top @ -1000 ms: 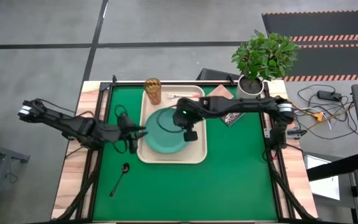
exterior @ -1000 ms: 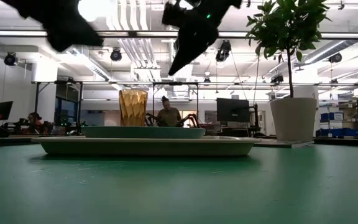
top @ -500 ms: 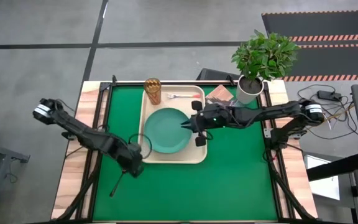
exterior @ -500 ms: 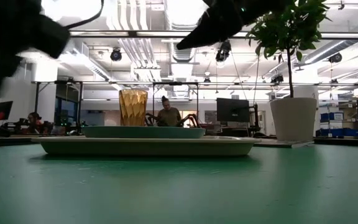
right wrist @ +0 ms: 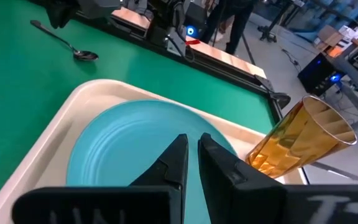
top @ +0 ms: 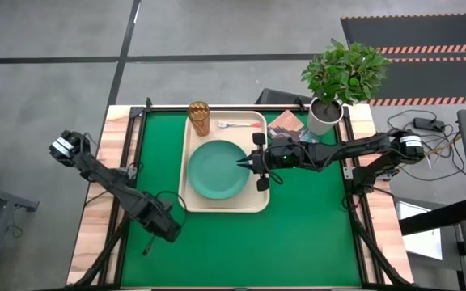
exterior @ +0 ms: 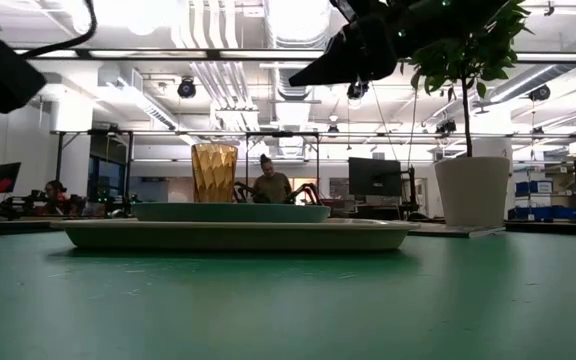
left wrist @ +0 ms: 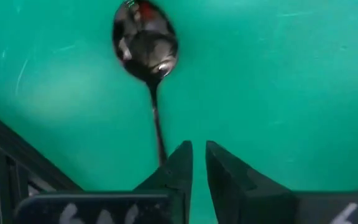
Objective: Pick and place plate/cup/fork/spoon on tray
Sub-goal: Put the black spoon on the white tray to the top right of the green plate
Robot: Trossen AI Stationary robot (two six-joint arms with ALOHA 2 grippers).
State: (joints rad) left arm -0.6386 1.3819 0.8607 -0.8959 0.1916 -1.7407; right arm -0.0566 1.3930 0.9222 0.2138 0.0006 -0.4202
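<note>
The teal plate lies flat in the cream tray, with the amber cup upright at the tray's far left corner and the pale fork lying beside it. The dark spoon lies on the green mat near the table's near left; only its handle end shows in the high view. My left gripper hangs above the spoon's handle, shut and empty. My right gripper is shut and empty, above the plate's right edge; the low view shows it high up.
A white plant pot stands at the table's far right corner, with a reddish flat object beside it. Black frame rails run along the table's sides. Bare green mat lies near and right of the tray. People sit in the room behind.
My left gripper has gone from beside the tray's left rim toward the table's near edge, and now hangs over the spoon. My right gripper has stayed over the plate's right edge, its arm levelling out.
</note>
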